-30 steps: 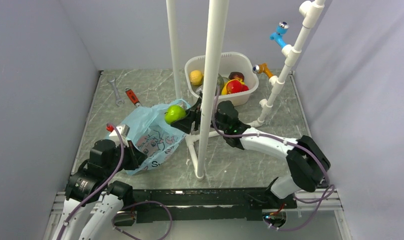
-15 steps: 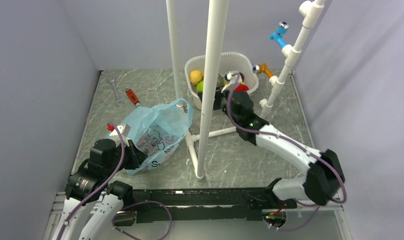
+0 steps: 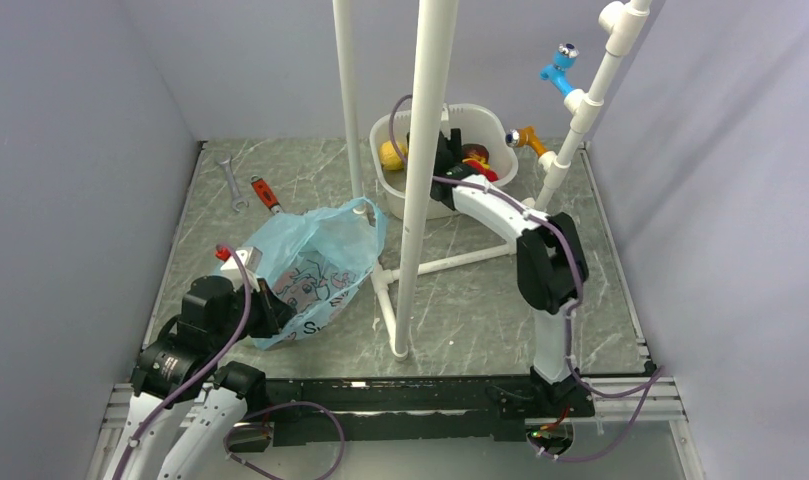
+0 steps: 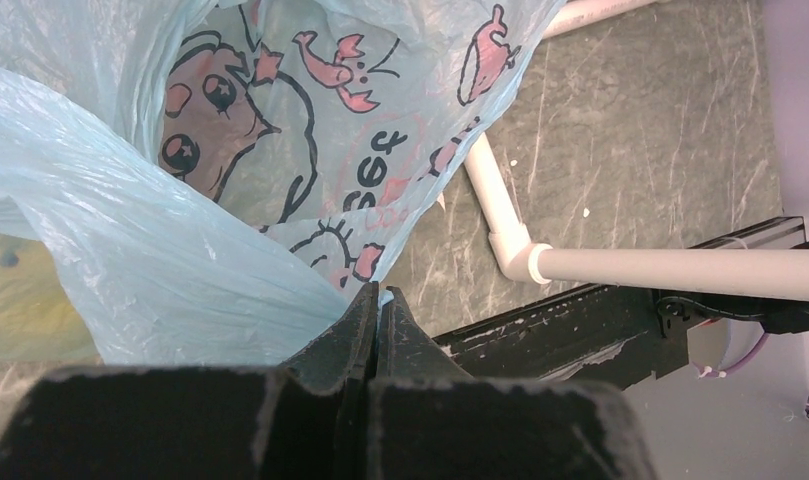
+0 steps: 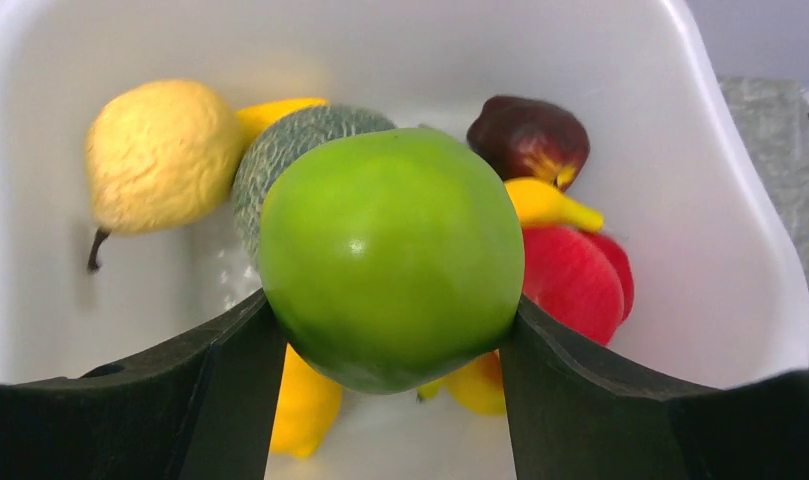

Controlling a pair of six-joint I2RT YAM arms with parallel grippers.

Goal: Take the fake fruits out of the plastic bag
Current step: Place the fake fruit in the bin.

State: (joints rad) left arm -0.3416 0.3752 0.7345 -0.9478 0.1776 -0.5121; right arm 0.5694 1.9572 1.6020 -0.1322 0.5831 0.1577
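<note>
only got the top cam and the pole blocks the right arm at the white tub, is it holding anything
Observer: Yes. In the right wrist view the right gripper has a green apple clamped between its fingers, over the fruits already in the white tub.
Operator: ok and the left one, does it actually have the bag
Observer: In the left wrist view the left gripper is pressed shut on a corner fold of the plastic bag.
</note>
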